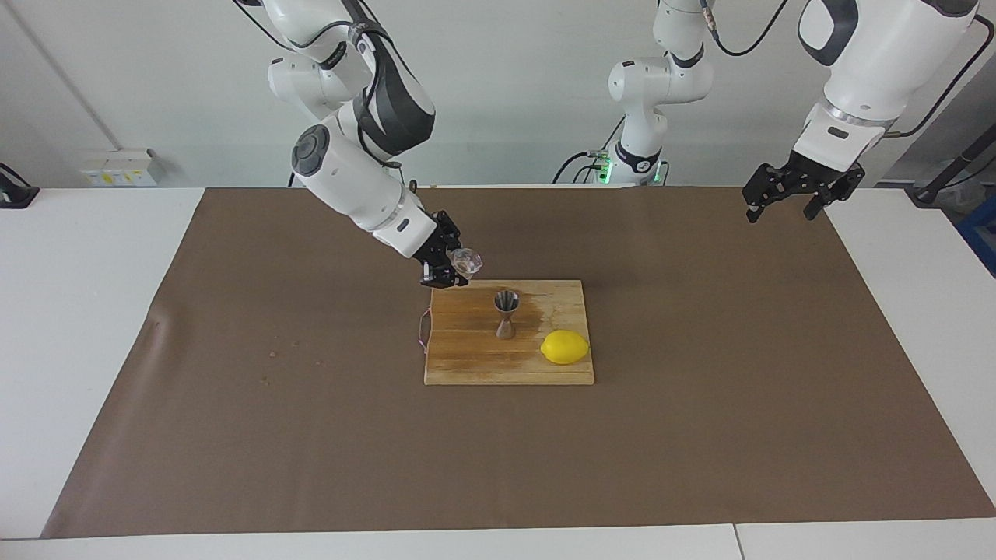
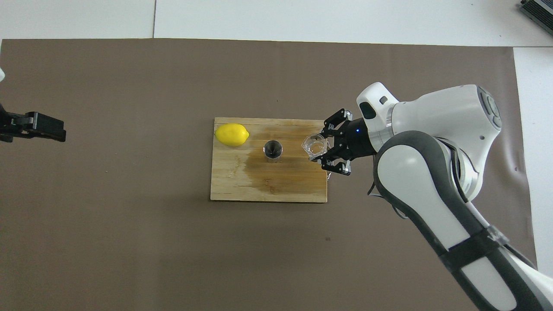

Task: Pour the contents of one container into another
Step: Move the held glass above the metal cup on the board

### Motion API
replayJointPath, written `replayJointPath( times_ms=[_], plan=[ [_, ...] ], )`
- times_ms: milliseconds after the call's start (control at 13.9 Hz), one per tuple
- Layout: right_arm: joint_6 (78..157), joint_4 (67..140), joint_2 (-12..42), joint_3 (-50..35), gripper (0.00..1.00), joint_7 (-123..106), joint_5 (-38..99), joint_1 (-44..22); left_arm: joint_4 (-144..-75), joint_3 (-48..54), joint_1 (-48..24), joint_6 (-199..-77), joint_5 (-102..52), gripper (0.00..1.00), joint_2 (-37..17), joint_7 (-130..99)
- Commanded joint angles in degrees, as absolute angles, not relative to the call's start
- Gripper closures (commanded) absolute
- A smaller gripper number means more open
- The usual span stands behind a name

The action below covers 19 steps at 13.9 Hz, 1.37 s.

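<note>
Glass cup held up over the board's edge, jigger standing on the board.

Facing view: the right gripper (image 1: 454, 270) grasps the clear glass cup (image 1: 467, 264) in the air over the cutting board (image 1: 475, 358) edge toward the right arm's end; the steel jigger (image 1: 506, 313) stands upright beside a lemon (image 1: 565, 347). The left gripper (image 1: 787, 198) waits with fingers spread.
Overhead view: the cup (image 2: 315, 145) looks empty; the jigger's (image 2: 272, 150) contents cannot be told.

Clear glass cup (image 1: 468, 263), shiny steel jigger (image 1: 506, 313), stained wooden board (image 1: 475, 359), matt brown mat (image 1: 700, 404).

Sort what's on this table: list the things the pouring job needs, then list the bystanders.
In the job:
- glass cup, held by the right gripper over the board's edge
- steel jigger, upright on the board

Just there:
- lemon
- cutting board
- left gripper, open, waiting
</note>
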<state>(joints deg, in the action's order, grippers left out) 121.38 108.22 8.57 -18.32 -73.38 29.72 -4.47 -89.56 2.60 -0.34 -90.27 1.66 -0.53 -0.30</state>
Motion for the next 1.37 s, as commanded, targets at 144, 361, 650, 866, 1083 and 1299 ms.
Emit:
replayJointPath(
  times_ms=[144,361,650,866,1083,1299],
  plan=[
    [124.4,108.1,8.2,-21.2,0.95,-62.6,22.9,-4.7,-90.6,2.7,0.0,-89.8,1.5,0.00,0.8,-0.8],
    [124.8,104.3,11.1,-22.6,0.97,-55.7,17.8,-4.7,-90.6,2.7,0.0,-89.8,1.5,0.00,0.8,-0.8],
    [124.1,101.1,14.0,-24.4,0.97,-46.4,12.0,-4.7,-90.6,2.7,0.0,-89.8,1.5,0.00,0.8,-0.8],
    [124.4,100.5,15.2,-25.0,0.97,-42.6,9.2,-4.7,-90.6,2.7,0.0,-89.8,1.5,0.00,0.8,-0.8],
    [123.6,100.0,15.9,-26.5,0.99,-38.4,5.9,-4.7,-90.6,2.7,0.0,-89.8,1.5,0.00,0.8,-0.8],
    [120.4,98.1,16.4,-27.3,1.00,-35.3,4.0,-4.7,-90.6,2.7,0.0,-89.8,1.5,0.00,0.8,-0.8]
  ],
)
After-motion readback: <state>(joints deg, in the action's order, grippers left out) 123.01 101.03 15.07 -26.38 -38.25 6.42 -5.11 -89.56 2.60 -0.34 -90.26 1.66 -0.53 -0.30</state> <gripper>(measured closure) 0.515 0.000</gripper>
